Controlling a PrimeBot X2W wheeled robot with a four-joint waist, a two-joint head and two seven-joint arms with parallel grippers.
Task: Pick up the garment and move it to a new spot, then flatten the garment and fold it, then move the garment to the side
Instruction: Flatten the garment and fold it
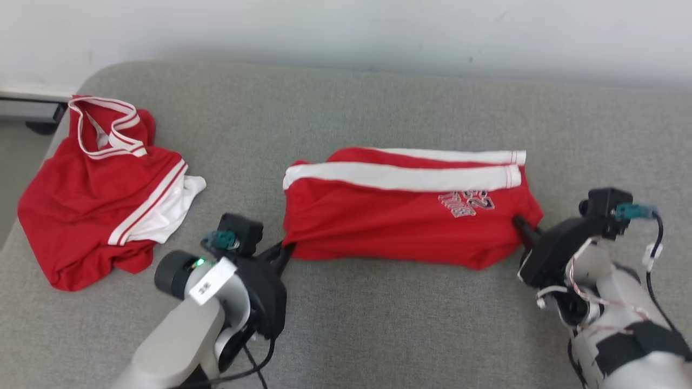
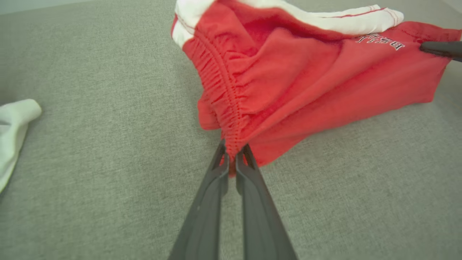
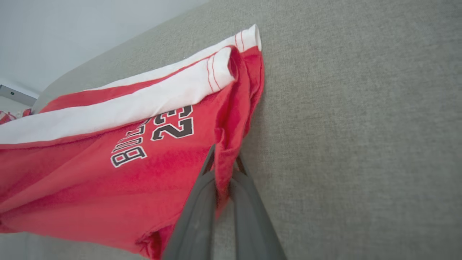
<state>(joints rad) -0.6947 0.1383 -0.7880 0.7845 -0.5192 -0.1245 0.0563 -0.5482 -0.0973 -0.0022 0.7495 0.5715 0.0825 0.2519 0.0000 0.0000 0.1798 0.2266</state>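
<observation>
The garment [image 1: 400, 216] is a pair of red shorts with white side stripes and a printed "23", stretched lengthwise across the middle of the grey cushion. My left gripper [image 1: 286, 249] is shut on its elastic waistband corner; in the left wrist view the red shorts [image 2: 306, 83] bunch into the closed left gripper [image 2: 232, 153]. My right gripper [image 1: 520, 222] is shut on the leg-hem end; in the right wrist view the hem of the shorts [image 3: 108, 173] is pinched in the right gripper [image 3: 223, 159]. The held edge hangs slightly lifted between both grippers.
A second red and white garment, a crumpled jersey [image 1: 100, 189], lies at the cushion's left end; its white edge [image 2: 14, 122] shows in the left wrist view. The grey cushion [image 1: 378, 324] extends in front. A pale wall [image 1: 346, 27] stands behind.
</observation>
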